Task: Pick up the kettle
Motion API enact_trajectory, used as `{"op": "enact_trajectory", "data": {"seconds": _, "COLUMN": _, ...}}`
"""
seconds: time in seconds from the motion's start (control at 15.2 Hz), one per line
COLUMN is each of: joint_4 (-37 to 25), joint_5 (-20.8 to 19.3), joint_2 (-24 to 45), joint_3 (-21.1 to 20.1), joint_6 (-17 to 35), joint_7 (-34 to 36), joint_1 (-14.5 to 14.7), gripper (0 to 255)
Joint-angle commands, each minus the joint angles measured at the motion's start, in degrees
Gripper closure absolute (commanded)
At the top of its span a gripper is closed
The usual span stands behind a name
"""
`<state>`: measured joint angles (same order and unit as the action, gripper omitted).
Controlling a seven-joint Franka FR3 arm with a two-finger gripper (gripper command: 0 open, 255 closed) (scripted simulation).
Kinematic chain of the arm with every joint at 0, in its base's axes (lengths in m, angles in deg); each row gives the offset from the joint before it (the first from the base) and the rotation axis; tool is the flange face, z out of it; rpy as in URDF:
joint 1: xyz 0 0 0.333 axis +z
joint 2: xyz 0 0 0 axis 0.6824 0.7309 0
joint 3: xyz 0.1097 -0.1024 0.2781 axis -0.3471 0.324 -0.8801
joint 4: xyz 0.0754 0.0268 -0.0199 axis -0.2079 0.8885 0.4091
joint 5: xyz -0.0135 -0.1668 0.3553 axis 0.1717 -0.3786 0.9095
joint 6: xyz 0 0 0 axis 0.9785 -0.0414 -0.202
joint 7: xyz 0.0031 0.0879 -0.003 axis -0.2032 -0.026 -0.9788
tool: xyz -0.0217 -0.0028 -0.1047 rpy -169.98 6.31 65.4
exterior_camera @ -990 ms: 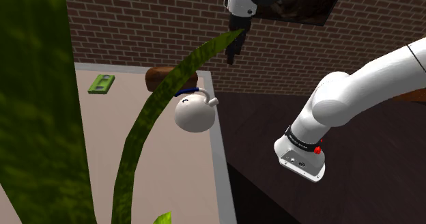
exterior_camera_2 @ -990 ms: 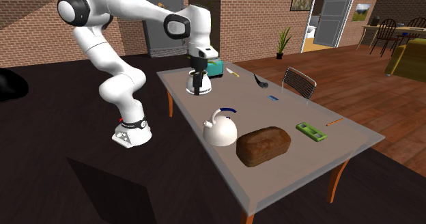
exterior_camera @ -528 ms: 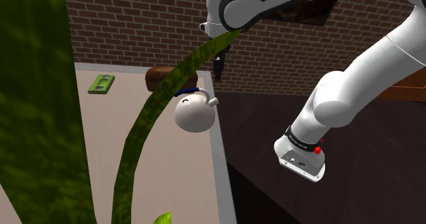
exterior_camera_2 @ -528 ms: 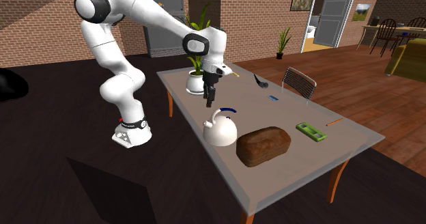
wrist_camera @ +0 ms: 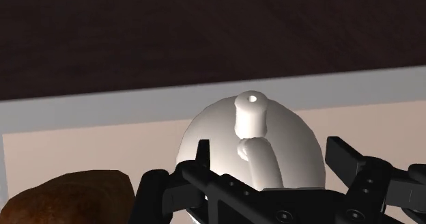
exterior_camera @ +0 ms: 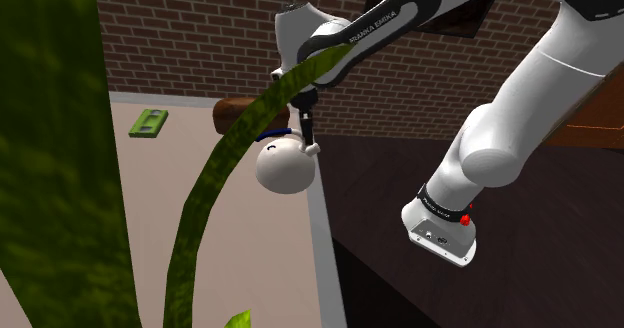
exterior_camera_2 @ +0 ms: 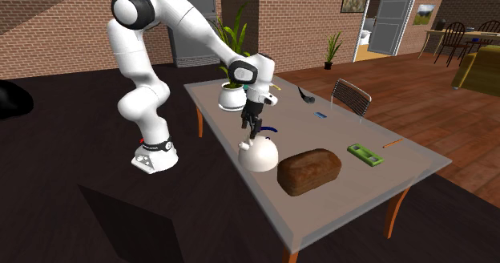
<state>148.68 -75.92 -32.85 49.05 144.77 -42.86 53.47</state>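
Finding 1. We find the kettle (exterior_camera_2: 258, 153) upright on the table (exterior_camera_2: 383, 176), close to the long edge on the arm's side. It is white and round, with a blue handle over the top. In the shoulder view the kettle (exterior_camera: 285, 166) sits near the table's (exterior_camera: 150, 201) right edge, and its spout points toward that edge.

Finding 2. The loaf (exterior_camera_2: 309, 171) lies just beside the kettle, on the second exterior view's right. We cannot tell whether they touch. In the wrist view a corner of the loaf (wrist_camera: 65, 197) shows beside the kettle (wrist_camera: 225, 130).

Finding 3. The gripper (exterior_camera_2: 253, 131) hangs directly over the kettle, pointing down, with its tips at the level of the handle. In the shoulder view the gripper (exterior_camera: 308, 138) stands at the spout side of the kettle's top.

Finding 4. In the wrist view the gripper (wrist_camera: 273, 156) is spread: its fingers (wrist_camera: 203, 158) stand well apart, with the kettle's upper body and spout between them. We see nothing clasped.

Finding 5. A green case (exterior_camera_2: 364, 154) lies beyond the loaf, well apart from the kettle. A potted plant (exterior_camera_2: 230, 99) stands toward the table's far end. A leaf (exterior_camera: 225, 156) crosses the shoulder view in front of the kettle.
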Motion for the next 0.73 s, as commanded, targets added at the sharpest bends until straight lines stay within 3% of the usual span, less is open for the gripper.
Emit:
{"op": "enact_trajectory", "data": {"seconds": 0.0, "joint_4": 0.5, "joint_5": -0.39, "joint_2": 1.15, "joint_3": 0.0, "joint_6": 1.59, "joint_7": 0.1, "joint_1": -0.04, "gripper": 0}}
{"op": "enact_trajectory", "data": {"seconds": 0.33, "joint_4": 1.37, "joint_5": -1.02, "joint_2": 3.22, "joint_3": -0.01, "joint_6": 4.45, "joint_7": 0.73, "joint_1": -0.09, "gripper": 0}}
{"op": "enact_trajectory", "data": {"seconds": 0.4, "joint_4": 1.42, "joint_5": -1.03, "joint_2": 3.23, "joint_3": -0.01, "joint_6": 4.5, "joint_7": 0.73, "joint_1": -0.1, "gripper": 255}}
{"op": "enact_trajectory", "data": {"seconds": 0.66, "joint_4": 1.4, "joint_5": -1.02, "joint_2": 3.22, "joint_3": -0.01, "joint_6": 4.47, "joint_7": 0.73, "joint_1": -0.1, "gripper": 255}}
